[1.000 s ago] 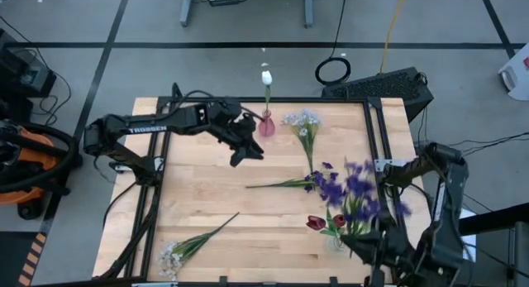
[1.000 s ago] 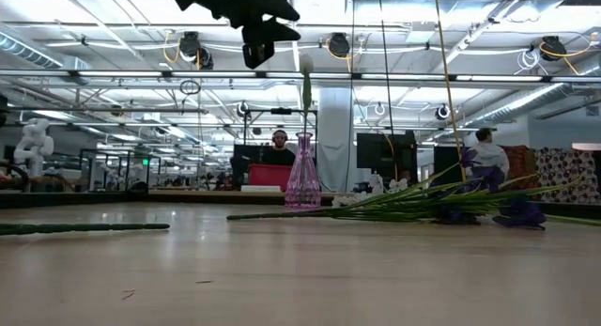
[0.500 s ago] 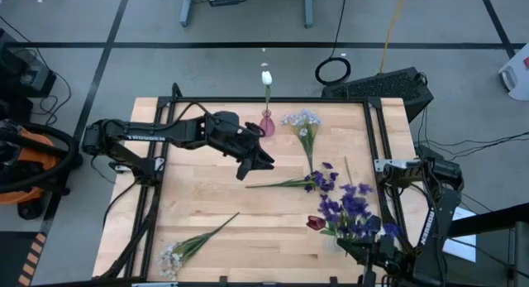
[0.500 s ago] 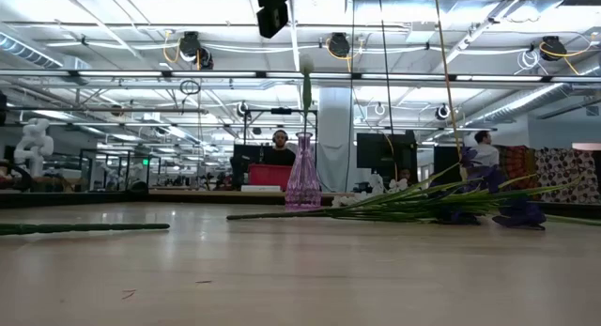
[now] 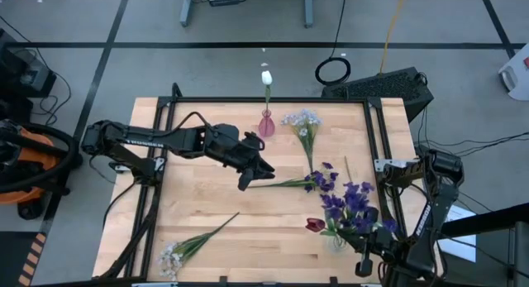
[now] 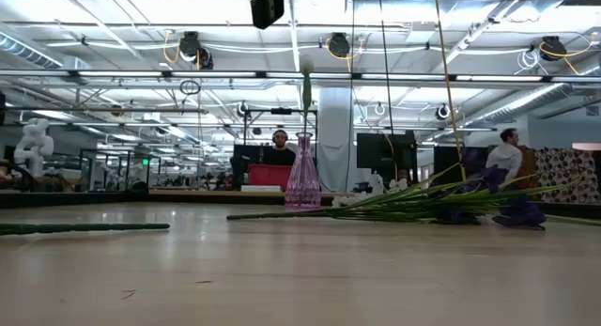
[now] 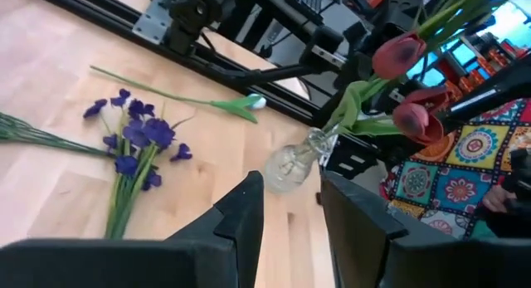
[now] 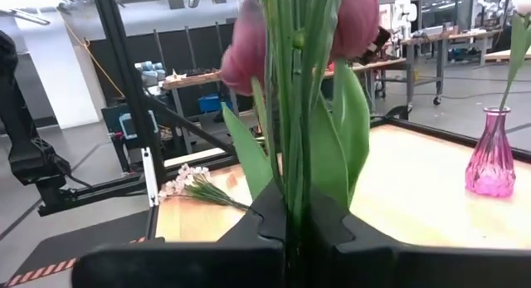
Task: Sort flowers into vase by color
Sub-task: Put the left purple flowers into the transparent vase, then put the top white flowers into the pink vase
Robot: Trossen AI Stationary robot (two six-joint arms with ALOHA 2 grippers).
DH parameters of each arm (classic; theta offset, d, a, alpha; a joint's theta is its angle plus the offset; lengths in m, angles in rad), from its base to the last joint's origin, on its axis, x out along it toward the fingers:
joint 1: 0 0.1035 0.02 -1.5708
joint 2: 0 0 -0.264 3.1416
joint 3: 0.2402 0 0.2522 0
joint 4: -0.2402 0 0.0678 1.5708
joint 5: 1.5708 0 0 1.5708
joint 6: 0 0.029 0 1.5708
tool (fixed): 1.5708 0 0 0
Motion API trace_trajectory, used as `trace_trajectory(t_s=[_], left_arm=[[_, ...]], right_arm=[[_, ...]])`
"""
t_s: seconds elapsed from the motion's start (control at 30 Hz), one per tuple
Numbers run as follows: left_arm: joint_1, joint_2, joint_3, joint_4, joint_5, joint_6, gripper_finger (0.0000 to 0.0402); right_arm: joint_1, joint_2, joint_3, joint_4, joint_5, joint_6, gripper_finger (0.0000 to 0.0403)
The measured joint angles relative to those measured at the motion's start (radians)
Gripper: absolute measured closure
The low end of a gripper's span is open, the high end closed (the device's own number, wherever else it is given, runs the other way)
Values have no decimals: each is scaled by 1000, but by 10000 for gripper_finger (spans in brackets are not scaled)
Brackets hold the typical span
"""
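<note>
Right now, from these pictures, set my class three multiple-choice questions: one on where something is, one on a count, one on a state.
1. Where is the white tulip?
A standing in the pink vase; B lying flat on the wood; C on the floor.
2. How many vases stand on the table?
A one; B two; C four.
3. How do the right gripper's jaws stand?
A wide open and empty; B open around a vase; C shut on green stems.

Key:
1 A: its stem rises out of the pink vase.
2 B: there are only the pink vase and the clear vase with the red tulips.
3 C: in the right wrist view the stems run down between the closed jaws.
</note>
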Motion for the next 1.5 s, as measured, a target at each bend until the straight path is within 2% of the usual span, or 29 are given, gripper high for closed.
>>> trace_trajectory(t_s=[0.3, 0.57, 0.9, 1.07, 1.27, 1.5], left_arm=[[-6, 0, 0, 4, -32, 0, 274], [-5, 0, 0, 3, -33, 0, 274], [-4, 0, 1, 1, -33, 1, 274], [-4, 0, 1, 0, -33, 1, 274], [-4, 1, 1, -11, -33, 10, 274], [-4, 1, 1, -45, -34, 35, 274]], right_arm=[[0, -2, -37, 80, -15, -76, 379], [0, -13, -30, 92, -215, -82, 353], [0, -89, 35, 89, -475, -203, 278], [0, -159, 82, 86, -711, -274, 254], [0, -263, 114, 84, -916, -215, 261], [-1, -354, 115, -39, -1066, -57, 304]])
